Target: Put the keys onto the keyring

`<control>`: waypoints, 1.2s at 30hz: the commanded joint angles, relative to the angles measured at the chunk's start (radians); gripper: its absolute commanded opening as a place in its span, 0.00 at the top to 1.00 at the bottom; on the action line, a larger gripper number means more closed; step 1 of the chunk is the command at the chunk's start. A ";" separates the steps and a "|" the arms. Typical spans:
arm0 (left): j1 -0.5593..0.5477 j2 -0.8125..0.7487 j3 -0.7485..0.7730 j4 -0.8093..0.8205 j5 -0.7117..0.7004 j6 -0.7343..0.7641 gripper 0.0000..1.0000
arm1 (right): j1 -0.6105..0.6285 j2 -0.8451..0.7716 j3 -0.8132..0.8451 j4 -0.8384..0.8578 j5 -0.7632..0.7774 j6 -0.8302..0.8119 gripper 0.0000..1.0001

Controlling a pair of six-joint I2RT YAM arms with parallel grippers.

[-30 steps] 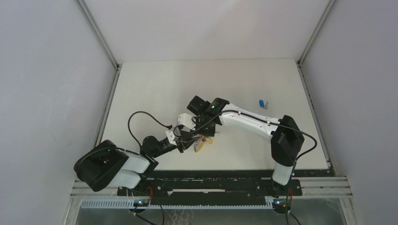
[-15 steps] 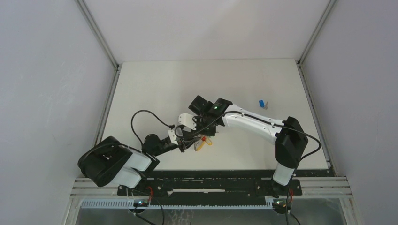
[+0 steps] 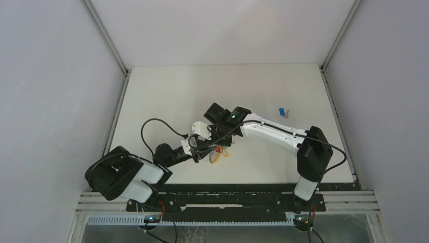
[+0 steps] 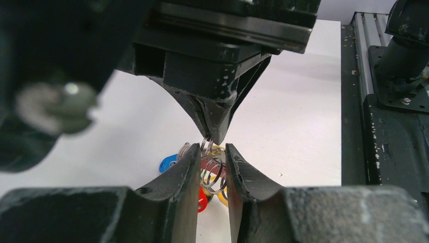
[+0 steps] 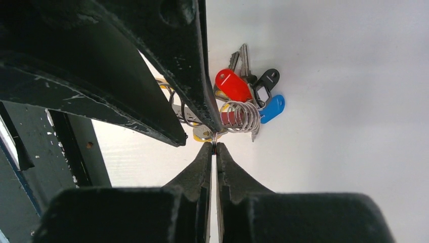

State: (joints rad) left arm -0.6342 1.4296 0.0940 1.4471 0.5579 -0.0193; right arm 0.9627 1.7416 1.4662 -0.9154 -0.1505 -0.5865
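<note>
The keyring (image 3: 218,153), a bunch of silver rings with red, blue, yellow and black capped keys, sits between both grippers at the table's middle front. My right gripper (image 5: 213,147) is shut on a thin silver ring of the bunch (image 5: 238,115). My left gripper (image 4: 211,149) has its jaws nearly together around the hanging rings (image 4: 216,172), which touch both fingers. The right gripper's tip points down just above them. The loose blue-capped key (image 3: 282,111) lies alone at the right of the table. I cannot pick out a separate yellow-orange key.
The white table (image 3: 167,96) is walled by white panels on three sides. A black rail (image 3: 227,190) runs along the near edge by the arm bases. The left arm's black cable (image 3: 152,126) loops over the table.
The left arm's elbow has shifted slightly right and the bunch has edged up a little. Both grippers stay joined at the keyring.
</note>
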 commanded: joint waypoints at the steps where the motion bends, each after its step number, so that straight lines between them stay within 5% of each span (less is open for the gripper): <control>1: 0.040 -0.005 0.021 0.019 -0.027 0.001 0.71 | 0.027 -0.052 -0.013 0.028 -0.060 -0.062 1.00; 11: 0.072 0.002 0.010 0.021 0.040 -0.004 0.68 | 0.027 -0.054 -0.023 0.039 -0.055 -0.068 1.00; 24: 0.096 -0.048 -0.034 0.020 -0.059 -0.001 0.68 | 0.013 -0.067 -0.038 0.056 -0.057 -0.058 1.00; 36: 0.094 -0.010 0.016 0.021 0.116 -0.058 0.66 | 0.012 -0.078 -0.046 0.077 -0.060 -0.065 1.00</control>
State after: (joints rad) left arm -0.5419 1.4208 0.0753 1.4345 0.5980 -0.0441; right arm 0.9695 1.7195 1.4143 -0.8703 -0.1940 -0.6331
